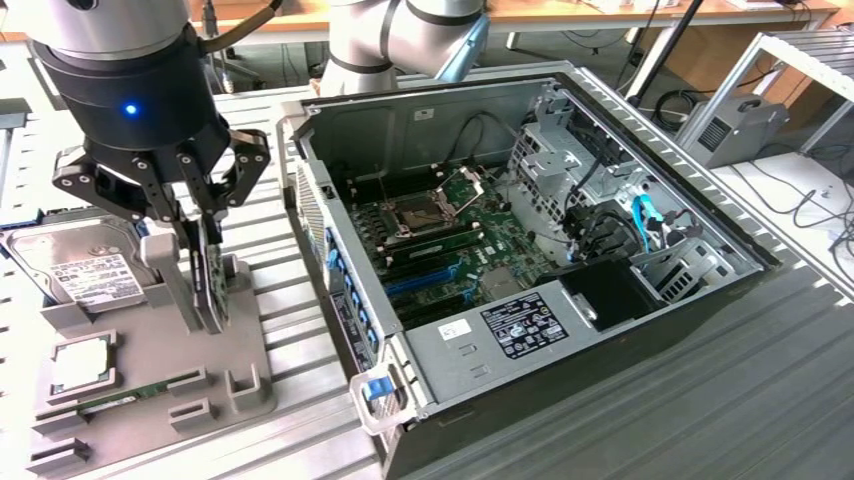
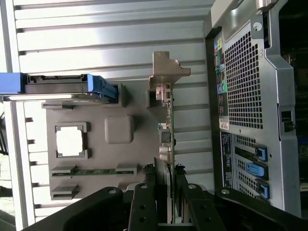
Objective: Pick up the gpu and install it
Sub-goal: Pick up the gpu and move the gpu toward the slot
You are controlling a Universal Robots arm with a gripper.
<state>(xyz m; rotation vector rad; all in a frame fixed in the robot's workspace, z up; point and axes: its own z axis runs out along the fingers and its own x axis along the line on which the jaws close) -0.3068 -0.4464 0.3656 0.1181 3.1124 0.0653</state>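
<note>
Gripping step of the pick: hand [image 1: 200, 232] looks clamped on the top edge of the gpu [image 1: 211, 290], one finger on each face. The card stands on edge directly under the hand, apparently seated in its slot in the grey holder [image 1: 147, 345]. Open computer case [image 1: 400, 350] is beside the hand, on the exterior view's right. Judged not lifted yet; getting it out calls for a straight, untwisted pull.

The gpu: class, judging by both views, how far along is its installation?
Done: the gripper is down at the gpu. In hand: its jaws look closed on the card, which stands on edge in the gray holder. Left: the card is not yet lifted out or seated in the open computer case.
</note>
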